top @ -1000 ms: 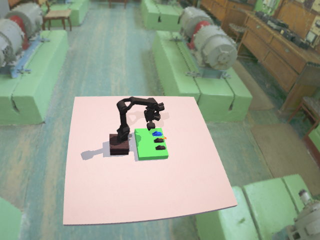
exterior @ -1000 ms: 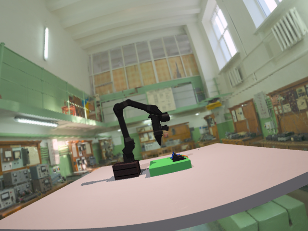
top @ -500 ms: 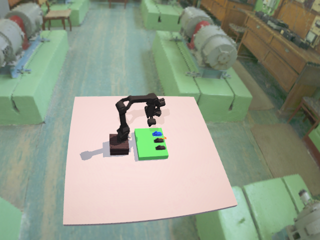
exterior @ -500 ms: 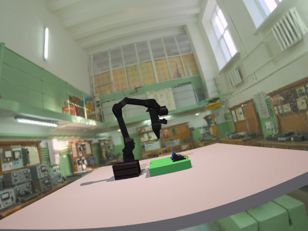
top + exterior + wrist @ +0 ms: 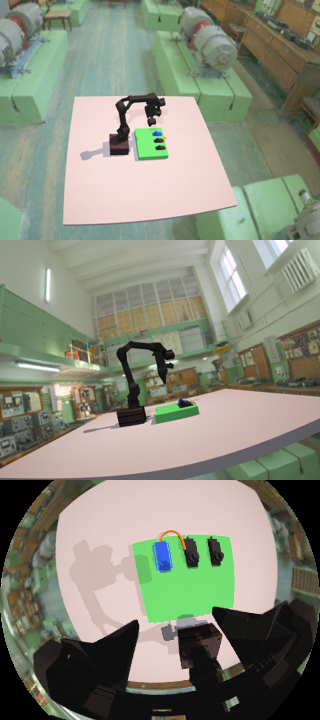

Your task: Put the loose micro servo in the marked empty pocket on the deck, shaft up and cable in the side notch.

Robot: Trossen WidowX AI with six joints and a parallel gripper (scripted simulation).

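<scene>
Arm arched high, spread gripper (image 5: 152, 119) (image 5: 164, 382) (image 5: 176, 618) pointed down

The arm (image 5: 140, 99) (image 5: 144, 345) is bent over from its base near the worktop's (image 5: 144, 191) (image 5: 160, 446) (image 5: 105, 520) left edge in the top view; nothing is pinched. The blue servo (image 5: 157, 133) (image 5: 180, 401) (image 5: 162, 556) is seated on the green deck (image 5: 144, 147) (image 5: 175, 415) (image 5: 190, 597), beside two black servos (image 5: 159, 143) (image 5: 185, 403) (image 5: 191, 553).

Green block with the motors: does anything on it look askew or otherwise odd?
The orange cable looks odd: it arches from the blue motor over to the middle black motor, rather than lying in a side notch. Whether the blue motor sits fully down, I cannot tell.
</scene>
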